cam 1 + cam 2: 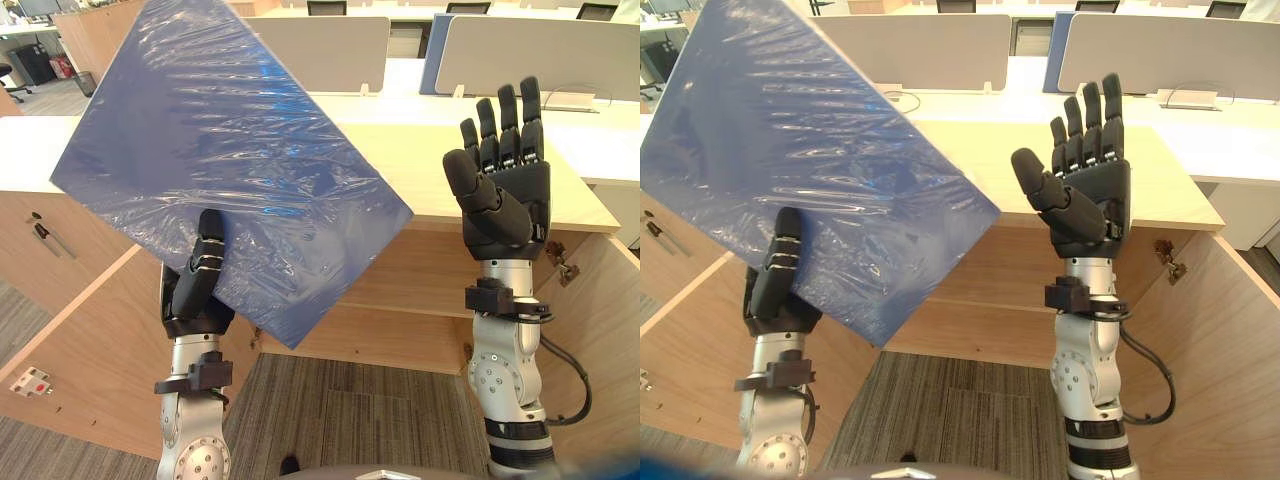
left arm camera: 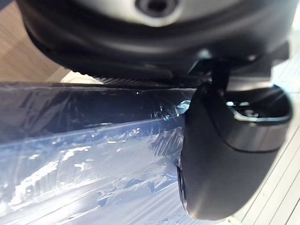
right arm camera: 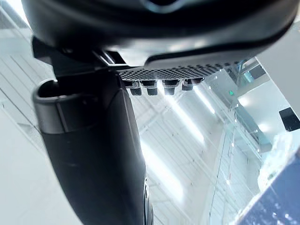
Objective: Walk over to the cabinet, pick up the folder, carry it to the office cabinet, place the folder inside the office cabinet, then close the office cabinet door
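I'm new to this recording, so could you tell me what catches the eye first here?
The big blue folder in shiny plastic stands out first: the left hand pinches its lower edge and holds it up, tilted, on the left. Beside it the right hand is raised, open and empty, before the wooden cabinet, which stands open.
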`<state>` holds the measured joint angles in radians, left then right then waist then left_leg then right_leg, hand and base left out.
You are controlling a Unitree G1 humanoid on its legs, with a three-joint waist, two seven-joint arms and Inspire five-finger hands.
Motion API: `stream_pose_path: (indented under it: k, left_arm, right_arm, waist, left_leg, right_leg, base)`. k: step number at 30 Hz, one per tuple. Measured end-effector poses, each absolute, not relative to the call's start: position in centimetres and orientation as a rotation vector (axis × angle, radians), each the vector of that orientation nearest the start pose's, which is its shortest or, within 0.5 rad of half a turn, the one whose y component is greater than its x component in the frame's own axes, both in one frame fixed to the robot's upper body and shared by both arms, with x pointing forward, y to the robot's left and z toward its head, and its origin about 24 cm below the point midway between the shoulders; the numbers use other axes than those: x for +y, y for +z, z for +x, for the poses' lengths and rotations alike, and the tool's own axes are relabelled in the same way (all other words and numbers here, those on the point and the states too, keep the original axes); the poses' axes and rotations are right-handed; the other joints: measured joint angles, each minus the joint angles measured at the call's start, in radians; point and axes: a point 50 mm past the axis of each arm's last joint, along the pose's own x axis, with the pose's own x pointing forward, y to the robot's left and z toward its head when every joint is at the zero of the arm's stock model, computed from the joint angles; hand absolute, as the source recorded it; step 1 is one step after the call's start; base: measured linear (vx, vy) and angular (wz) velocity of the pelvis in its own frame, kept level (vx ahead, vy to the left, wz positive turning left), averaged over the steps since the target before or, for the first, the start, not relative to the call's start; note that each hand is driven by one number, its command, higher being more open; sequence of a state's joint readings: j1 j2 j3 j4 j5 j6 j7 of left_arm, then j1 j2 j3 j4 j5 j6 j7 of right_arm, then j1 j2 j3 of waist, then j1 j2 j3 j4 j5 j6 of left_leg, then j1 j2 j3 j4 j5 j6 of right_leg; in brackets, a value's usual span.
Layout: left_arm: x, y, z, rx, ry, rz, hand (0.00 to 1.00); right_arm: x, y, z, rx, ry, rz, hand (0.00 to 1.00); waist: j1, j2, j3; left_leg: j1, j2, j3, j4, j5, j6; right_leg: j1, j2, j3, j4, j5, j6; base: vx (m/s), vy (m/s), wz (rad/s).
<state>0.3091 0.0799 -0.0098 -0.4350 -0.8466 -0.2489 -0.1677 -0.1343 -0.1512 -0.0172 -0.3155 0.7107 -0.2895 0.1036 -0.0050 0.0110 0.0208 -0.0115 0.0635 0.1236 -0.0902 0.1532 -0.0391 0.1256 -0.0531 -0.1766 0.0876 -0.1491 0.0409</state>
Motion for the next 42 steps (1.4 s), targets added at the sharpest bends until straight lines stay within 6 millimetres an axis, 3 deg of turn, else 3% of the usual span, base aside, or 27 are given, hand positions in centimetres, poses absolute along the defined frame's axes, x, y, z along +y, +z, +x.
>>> stream_pose_path:
  k: [10, 20, 21, 27, 28, 32, 35, 38, 42]
  left_arm:
    - [17.6, 11.1, 19.6, -0.457, -0.229, -0.477, 0.0]
    - [17.9, 12.0, 20.1, -0.46, -0.289, -0.3, 0.0]
    - [18.0, 12.0, 20.1, -0.456, -0.291, -0.281, 0.0]
    - [18.7, 12.3, 20.1, -0.434, -0.3, -0.201, 0.0]
    - [18.8, 12.4, 20.1, -0.434, -0.302, -0.193, 1.0]
    - [19.2, 12.6, 20.1, -0.429, -0.313, -0.17, 1.0]
    - [19.6, 11.7, 20.3, -0.38, -0.318, -0.199, 1.0]
    - [19.2, 8.8, 20.3, -0.217, -0.436, -0.256, 1.0]
    - [17.9, 1.7, 18.4, 0.192, -0.648, -0.294, 1.0]
  right_arm:
    - [-15.4, 19.2, 27.5, -0.663, 0.492, 0.347, 1.0]
    - [-15.0, 18.4, 28.7, -0.487, 0.682, 0.141, 1.0]
    - [-15.0, 18.2, 28.8, -0.46, 0.698, 0.114, 0.0]
    - [-15.1, 17.5, 29.1, -0.313, 0.798, 0.016, 0.0]
    - [-15.2, 17.5, 29.2, -0.298, 0.807, 0.005, 0.0]
    - [-15.7, 17.9, 29.0, -0.246, 0.858, -0.063, 0.0]
    - [-16.0, 18.8, 28.3, -0.258, 0.906, -0.129, 0.0]
    - [-16.2, 19.8, 28.3, -0.288, 0.895, -0.266, 0.0]
    - [-15.1, 20.3, 27.4, -0.343, 0.946, -0.433, 0.0]
  waist:
    - [-0.001, 0.016, -0.01]
    - [0.002, 0.016, -0.01]
    - [0.002, 0.016, -0.01]
    - [0.005, 0.016, -0.01]
    - [0.006, 0.016, -0.01]
    - [0.01, 0.016, -0.01]
    - [0.016, 0.016, -0.01]
    - [0.018, 0.016, -0.011]
    - [0.018, 0.013, -0.012]
  left_leg:
    - [0.003, 0.002, 0.001, -0.004, 0.012, 0.002]
    - [-0.002, 0.002, -0.002, -0.004, 0.017, 0.002]
    - [-0.003, 0.003, -0.002, -0.004, 0.017, 0.002]
    - [-0.008, 0.006, -0.003, -0.004, 0.019, 0.0]
    - [-0.008, 0.006, -0.003, -0.004, 0.019, 0.0]
    - [-0.012, 0.006, -0.003, -0.004, 0.019, 0.0]
    - [-0.016, 0.007, -0.003, -0.004, 0.018, 0.0]
    - [-0.024, 0.007, -0.003, -0.004, 0.019, -0.001]
    - [-0.034, 0.008, 0.004, -0.004, 0.019, -0.001]
  right_leg:
    - [-0.002, 0.006, 0.002, 0.003, 0.011, -0.003]
    - [-0.003, 0.007, -0.001, -0.003, 0.018, -0.005]
    - [-0.004, 0.008, -0.001, -0.003, 0.018, -0.006]
    - [-0.006, 0.013, -0.002, -0.007, 0.021, -0.009]
    - [-0.006, 0.013, -0.002, -0.007, 0.021, -0.009]
    - [-0.008, 0.013, -0.003, -0.007, 0.021, -0.009]
    - [-0.012, 0.013, -0.003, -0.007, 0.021, -0.009]
    - [-0.021, 0.013, -0.002, -0.005, 0.021, -0.009]
    - [-0.038, 0.012, 0.008, -0.001, 0.021, -0.009]
  base:
    - [-0.05, 0.009, -0.01]
    - [0.0, 0.0, 0.0]
    - [0.0, 0.0, 0.0]
    - [0.0, 0.0, 0.0]
    - [0.0, 0.0, 0.0]
    - [0.0, 0.0, 0.0]
    - [0.0, 0.0, 0.0]
    - [0.0, 0.0, 0.0]
    - [-0.01, 0.0, -0.05]
